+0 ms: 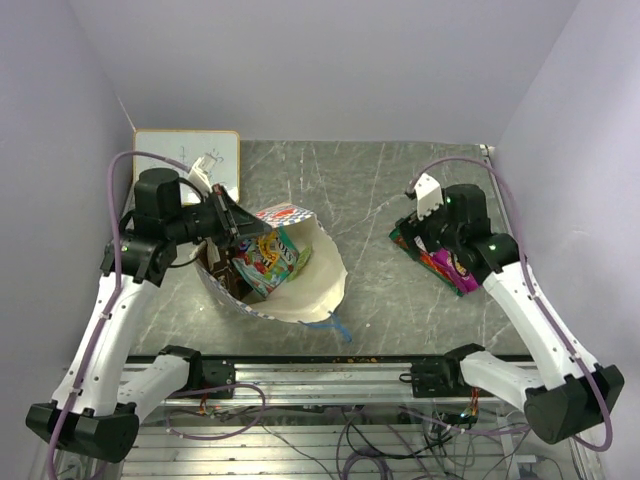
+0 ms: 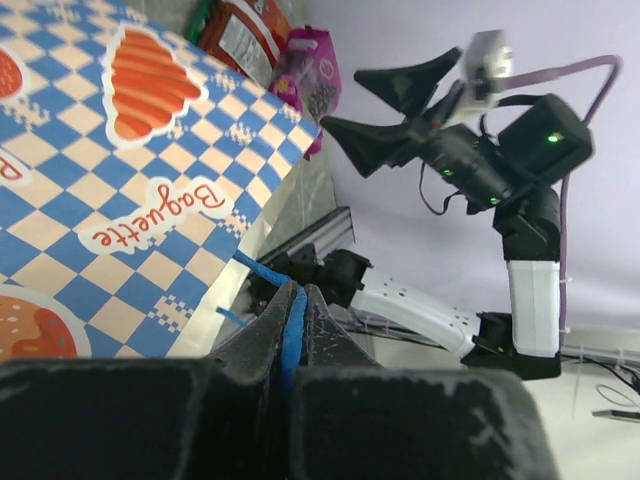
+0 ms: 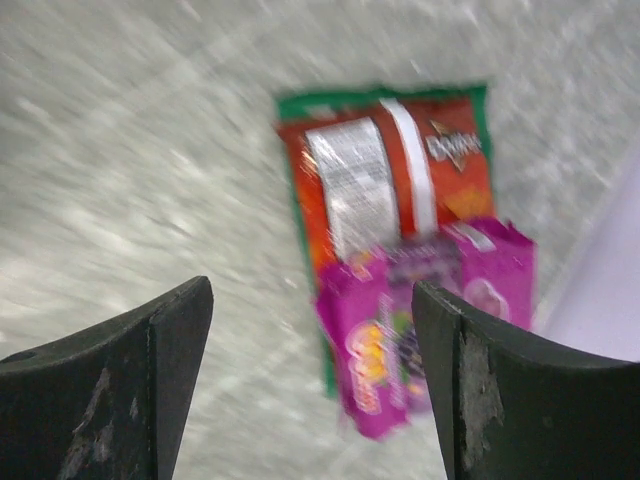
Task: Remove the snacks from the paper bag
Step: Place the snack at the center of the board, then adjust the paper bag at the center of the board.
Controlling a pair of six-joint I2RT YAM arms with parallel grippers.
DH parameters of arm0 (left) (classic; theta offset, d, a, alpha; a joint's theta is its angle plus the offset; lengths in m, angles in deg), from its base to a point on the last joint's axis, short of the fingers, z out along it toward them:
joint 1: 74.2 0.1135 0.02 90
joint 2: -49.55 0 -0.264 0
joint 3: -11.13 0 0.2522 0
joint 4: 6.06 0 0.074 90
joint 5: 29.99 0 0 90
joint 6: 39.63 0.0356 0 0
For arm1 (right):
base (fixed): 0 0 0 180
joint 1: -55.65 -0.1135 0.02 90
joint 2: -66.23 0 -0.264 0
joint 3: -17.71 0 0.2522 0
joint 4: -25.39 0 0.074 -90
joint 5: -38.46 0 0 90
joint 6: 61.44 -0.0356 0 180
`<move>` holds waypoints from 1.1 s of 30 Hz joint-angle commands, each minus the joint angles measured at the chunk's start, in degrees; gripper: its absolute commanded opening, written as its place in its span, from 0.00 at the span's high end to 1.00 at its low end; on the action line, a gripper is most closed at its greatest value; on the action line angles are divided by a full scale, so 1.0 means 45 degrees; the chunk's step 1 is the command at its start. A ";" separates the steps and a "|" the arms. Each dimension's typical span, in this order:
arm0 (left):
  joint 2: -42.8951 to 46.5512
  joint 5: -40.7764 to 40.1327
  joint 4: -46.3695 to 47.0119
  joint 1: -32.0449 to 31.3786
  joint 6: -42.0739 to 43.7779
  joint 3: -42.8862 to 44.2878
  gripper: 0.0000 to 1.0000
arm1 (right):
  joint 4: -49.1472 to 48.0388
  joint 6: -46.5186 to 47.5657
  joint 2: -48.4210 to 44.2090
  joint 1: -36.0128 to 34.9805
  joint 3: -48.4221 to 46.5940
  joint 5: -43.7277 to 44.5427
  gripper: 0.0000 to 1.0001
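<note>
Top view: the cream paper bag (image 1: 318,285) lies open at centre left on a grey marbled table (image 1: 370,190), with a colourful packet (image 1: 268,262) inside. The left gripper (image 1: 248,228) is at its rim. A whiteboard (image 1: 175,155) sits upper left. The right gripper (image 1: 413,236) hangs at the right.

Left wrist view: the jaws show, pressed together on the bag's blue cord handle (image 2: 291,335), beside its blue-and-white checks.

Right wrist view, blurred: the jaws stand apart and empty above a red chip bag (image 3: 385,170), a purple packet (image 3: 420,320) overlapping it.
</note>
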 commanded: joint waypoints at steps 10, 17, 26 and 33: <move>0.1559 -0.0397 0.2767 -0.2543 -0.2960 -0.1577 0.93 | -0.4304 -0.6125 -0.0819 -0.6098 -0.0921 -0.4339 0.23; 0.1664 -0.2214 0.2410 -0.3913 -0.3064 -0.0953 0.93 | -0.6474 -0.5374 -0.1345 -0.8311 0.0705 -0.4101 0.30; 0.0245 -0.3126 0.0517 -0.3904 -0.1742 0.0881 0.93 | -1.0844 -0.2960 -0.0919 -1.1816 0.3472 -0.1869 0.36; 0.0488 -0.3719 -0.0127 -0.3913 -0.1761 0.0680 0.93 | -1.6003 -0.3571 0.1731 -1.2984 0.4409 0.1534 0.32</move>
